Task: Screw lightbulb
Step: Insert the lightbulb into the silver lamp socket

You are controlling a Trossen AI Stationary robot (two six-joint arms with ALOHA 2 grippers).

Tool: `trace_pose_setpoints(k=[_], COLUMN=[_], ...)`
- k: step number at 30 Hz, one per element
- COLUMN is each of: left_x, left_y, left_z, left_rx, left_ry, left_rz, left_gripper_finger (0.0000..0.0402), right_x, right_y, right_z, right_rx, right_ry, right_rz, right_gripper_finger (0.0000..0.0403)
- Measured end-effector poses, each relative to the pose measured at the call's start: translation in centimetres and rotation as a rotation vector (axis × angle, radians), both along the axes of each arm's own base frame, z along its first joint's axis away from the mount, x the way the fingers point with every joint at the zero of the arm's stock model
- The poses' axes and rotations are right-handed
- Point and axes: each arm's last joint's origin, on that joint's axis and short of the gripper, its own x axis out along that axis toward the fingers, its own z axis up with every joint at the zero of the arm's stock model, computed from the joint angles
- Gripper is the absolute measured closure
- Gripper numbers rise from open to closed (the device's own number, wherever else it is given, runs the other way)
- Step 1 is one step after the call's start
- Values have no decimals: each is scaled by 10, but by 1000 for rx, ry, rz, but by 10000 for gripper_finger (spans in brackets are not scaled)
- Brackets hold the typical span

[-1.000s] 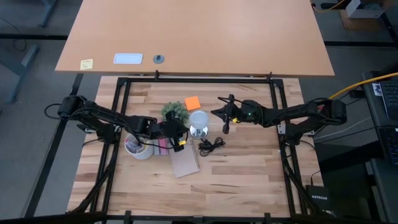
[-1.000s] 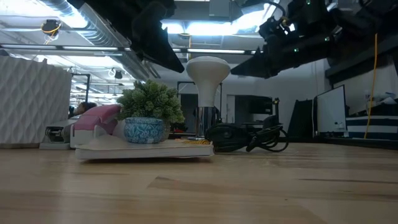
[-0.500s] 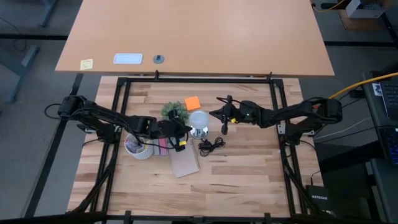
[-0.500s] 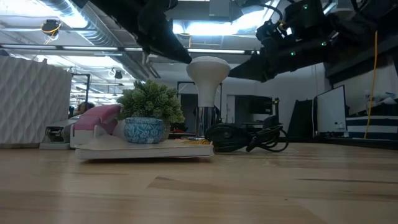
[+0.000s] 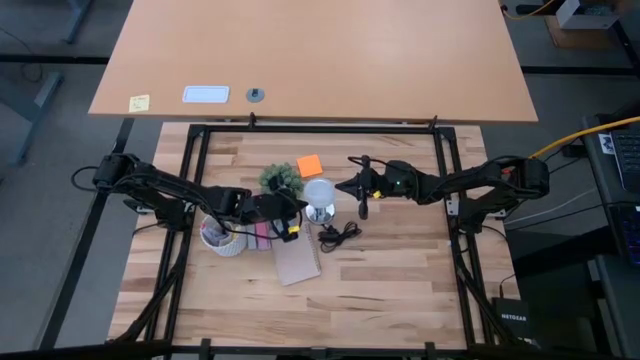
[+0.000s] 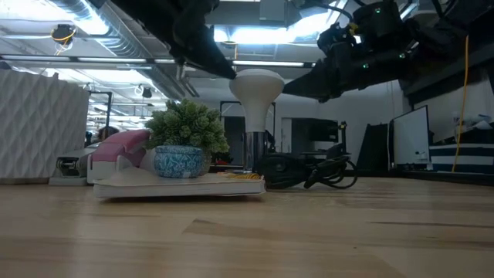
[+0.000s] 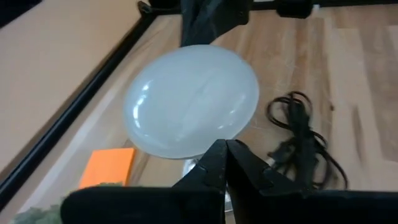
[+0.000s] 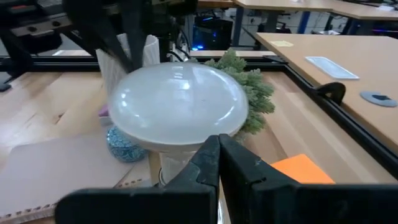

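Note:
The lightbulb (image 5: 318,191), a frosted white globe on a pale neck, stands upright in the shiny silver socket (image 6: 254,151) at the table's middle. It also shows in the low view (image 6: 256,83). My left gripper (image 7: 225,149) is shut, and its tips are level with the globe on its left side, as the high view (image 5: 298,206) shows. My right gripper (image 8: 218,147) is shut, and its tips are close to the globe's right side, as the high view (image 5: 343,185) also shows. My left gripper's shut fingertips (image 6: 229,72) stand right at the globe's side, coming slanting down from the table's left; I cannot tell whether they touch it. My right gripper's shut fingertips (image 6: 289,87) stand beside the globe's other side, coming from the table's right; I cannot tell whether they touch.
A small potted plant (image 5: 280,178) and an orange note (image 5: 309,165) lie just behind the bulb. A black cord (image 5: 340,234) coils on the near right. A notebook (image 5: 297,262), a pink thing (image 5: 263,236) and a white cup (image 5: 222,238) lie under my left arm.
My left gripper has risen a little and stands beside the bulb's globe. My right gripper has shifted a little toward the table's near side. Both stay shut. The bulb stays upright in the socket.

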Motion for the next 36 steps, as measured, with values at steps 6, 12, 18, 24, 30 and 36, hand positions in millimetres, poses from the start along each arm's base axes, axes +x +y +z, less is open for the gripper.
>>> trace_pose_setpoints(k=[6,12,18,24,30,36], left_x=[0,1,0,-1,-1,-2], left_y=[9,18,26,26,17,8], left_z=[0,-1,-2,-6,-6,-4], left_rx=[-2,-15,-8,-48,-34,-32], left_ry=[-3,-10,3,24,25,16], left_rz=[45,94,132,143,119,89], left_gripper_finger=[402,402,402,401,402,401], right_x=[0,0,-1,0,-1,-6], right_y=[0,0,2,4,3,0], right_z=[0,-1,-1,0,3,12], right_rx=[32,36,50,55,42,11], right_ry=[1,4,7,6,-9,-25], right_rz=[6,6,71,104,58,-74], right_gripper_finger=[391,391,391,391,391,391])
